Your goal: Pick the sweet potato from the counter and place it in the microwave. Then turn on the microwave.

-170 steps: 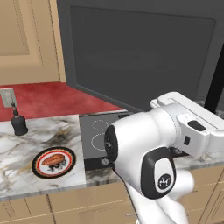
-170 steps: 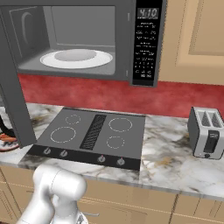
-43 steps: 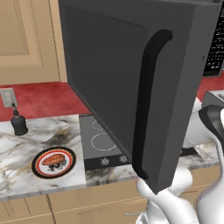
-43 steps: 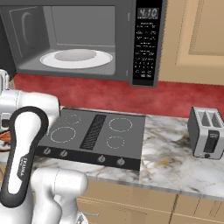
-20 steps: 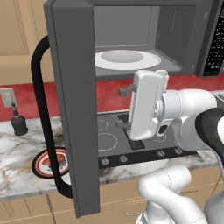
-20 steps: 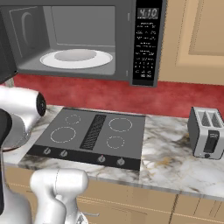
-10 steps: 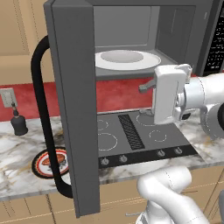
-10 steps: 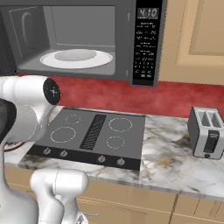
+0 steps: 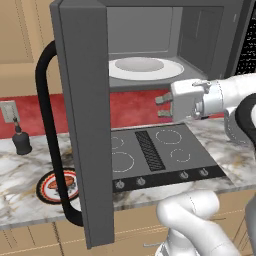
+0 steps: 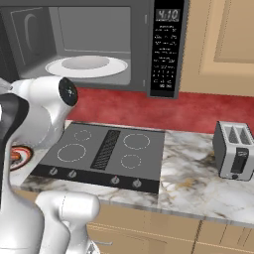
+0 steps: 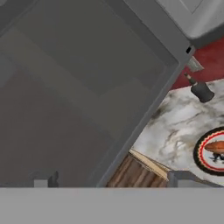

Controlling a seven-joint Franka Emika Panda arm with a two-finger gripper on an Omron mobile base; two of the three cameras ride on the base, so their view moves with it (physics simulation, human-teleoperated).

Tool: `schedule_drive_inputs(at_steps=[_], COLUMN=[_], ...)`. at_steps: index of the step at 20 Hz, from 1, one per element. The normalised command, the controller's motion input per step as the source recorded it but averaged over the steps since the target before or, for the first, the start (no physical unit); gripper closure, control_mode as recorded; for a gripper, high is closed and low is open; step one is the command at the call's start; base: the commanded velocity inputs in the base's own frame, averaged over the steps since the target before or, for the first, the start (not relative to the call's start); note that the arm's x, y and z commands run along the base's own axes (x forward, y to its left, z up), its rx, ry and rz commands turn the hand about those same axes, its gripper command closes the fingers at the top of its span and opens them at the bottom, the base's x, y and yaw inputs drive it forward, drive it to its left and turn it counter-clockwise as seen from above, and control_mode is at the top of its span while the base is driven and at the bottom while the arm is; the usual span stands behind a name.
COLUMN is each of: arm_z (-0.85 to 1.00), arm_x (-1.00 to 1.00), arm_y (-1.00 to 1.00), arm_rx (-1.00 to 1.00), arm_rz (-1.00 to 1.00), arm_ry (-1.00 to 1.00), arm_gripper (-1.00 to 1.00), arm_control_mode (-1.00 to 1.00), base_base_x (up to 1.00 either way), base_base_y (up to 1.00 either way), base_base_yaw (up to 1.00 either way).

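Sweet potato (image 9: 63, 181), a small oblong reddish-brown tuber, lying on a round red-rimmed plate (image 9: 46, 191) that rests on the marble worktop (image 9: 20, 175) left of the cooktop (image 9: 159, 155); in the hand view the same tuber (image 11: 216, 147) appears at the right edge, on the plate (image 11: 197, 151). Judged from its look, the tuber should be firm and fairly light, with a dry skin that grips well but a rounded body that may roll or pivot between flat pads. The safest hold is probably across the thick middle, jaws set square to its long axis and lowered clear of the plate rim.

Gripper (image 9: 161, 106), jaws spread wide and empty, pointing leftward at the inner face of the open microwave door (image 9: 89, 125), above the cooktop and apart from every object. The door hangs between the gripper and the plate, so the tuber is well apart from the fingers. Microwave (image 10: 94, 44) cavity stands open, its white turntable (image 10: 88, 65) bare. A dark bottle (image 9: 21, 141) stands on the worktop behind the plate, and a toaster (image 10: 234, 150) sits far to the right.
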Motion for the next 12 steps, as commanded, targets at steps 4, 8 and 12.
schedule_drive_inputs(at_steps=[4,8,12], arm_z=[-0.22,-0.41,-0.43], arm_x=[0.64,0.56,0.56], arm_y=[-0.05,0.00,0.01], arm_rx=[-0.03,-0.06,-0.14], arm_rz=[0.15,0.20,0.21], arm_ry=[-0.19,-0.14,-0.15], arm_gripper=[-1.00,-1.00,-1.00], arm_control_mode=[-1.00,-1.00,-1.00], base_base_x=[0.00,0.00,0.00], base_base_y=[0.00,0.00,0.00], base_base_yaw=[0.00,0.00,0.00])
